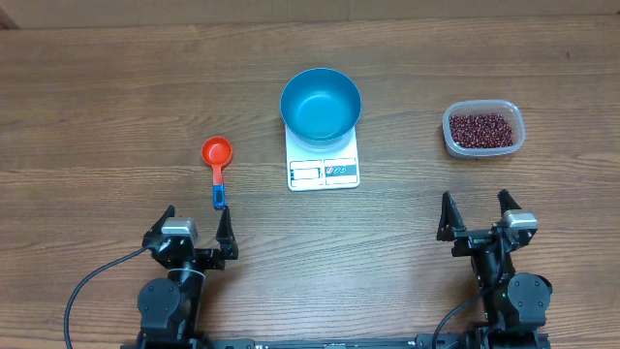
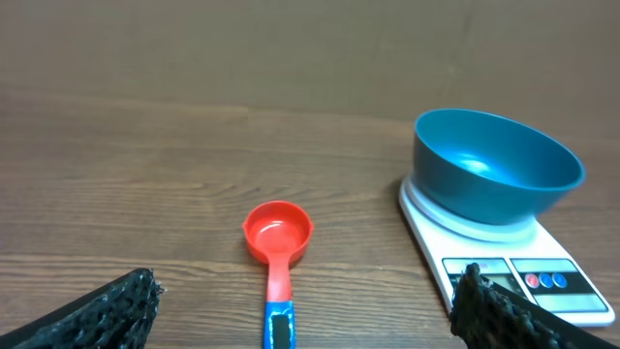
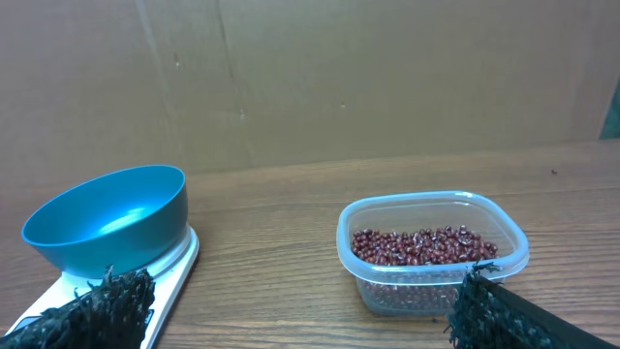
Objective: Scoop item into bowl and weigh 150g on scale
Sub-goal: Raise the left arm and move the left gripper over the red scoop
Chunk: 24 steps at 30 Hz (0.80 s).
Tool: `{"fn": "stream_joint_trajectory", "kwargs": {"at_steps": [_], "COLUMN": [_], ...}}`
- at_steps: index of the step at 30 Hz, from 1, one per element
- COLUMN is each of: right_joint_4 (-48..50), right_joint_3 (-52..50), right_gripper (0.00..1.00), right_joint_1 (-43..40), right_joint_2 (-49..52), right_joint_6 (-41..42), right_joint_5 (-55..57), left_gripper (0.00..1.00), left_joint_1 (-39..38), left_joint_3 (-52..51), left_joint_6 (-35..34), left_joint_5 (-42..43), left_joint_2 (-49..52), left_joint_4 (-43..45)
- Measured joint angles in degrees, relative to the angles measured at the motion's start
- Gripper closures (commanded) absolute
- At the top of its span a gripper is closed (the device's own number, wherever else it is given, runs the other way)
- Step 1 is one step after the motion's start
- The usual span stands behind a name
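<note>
An empty blue bowl (image 1: 321, 105) stands on the white scale (image 1: 324, 167) at the table's middle; both also show in the left wrist view, bowl (image 2: 494, 165) on scale (image 2: 504, 262). Dark red beans, the item (image 1: 480, 129), fill a clear tub (image 1: 483, 128) at the right, also seen as beans (image 3: 421, 245) in the right wrist view. A red scoop with a blue handle end (image 1: 217, 165) lies left of the scale. My left gripper (image 1: 197, 226) is open just below the scoop's handle. My right gripper (image 1: 478, 214) is open below the tub, holding nothing.
A cardboard wall (image 3: 320, 78) closes off the back of the wooden table. The scoop's cup (image 2: 278, 231) is empty and points away from my left gripper (image 2: 310, 315). The bowl (image 3: 111, 218) sits left of the tub (image 3: 431, 250) in the right wrist view.
</note>
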Motion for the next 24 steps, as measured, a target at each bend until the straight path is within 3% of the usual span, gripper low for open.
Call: {"fn": "stream_joint_trajectory", "kwargs": {"at_steps": [13, 24], "right_joint_4": [-0.04, -0.02], "right_joint_3": [0.02, 0.0], "right_gripper": [0.0, 0.0], "right_joint_1": [0.0, 0.0], "right_joint_2": [0.0, 0.0], "right_joint_6": [0.02, 0.02], "right_joint_5": [0.02, 0.02], "left_gripper": [0.0, 0.0], "left_joint_1": [0.0, 0.0], "left_joint_3": [3.34, 11.91], "left_joint_6": [3.21, 4.46], "left_joint_5": [2.25, 2.47], "left_joint_2": [0.0, 1.64], "left_joint_4": [-8.83, -13.62]}}
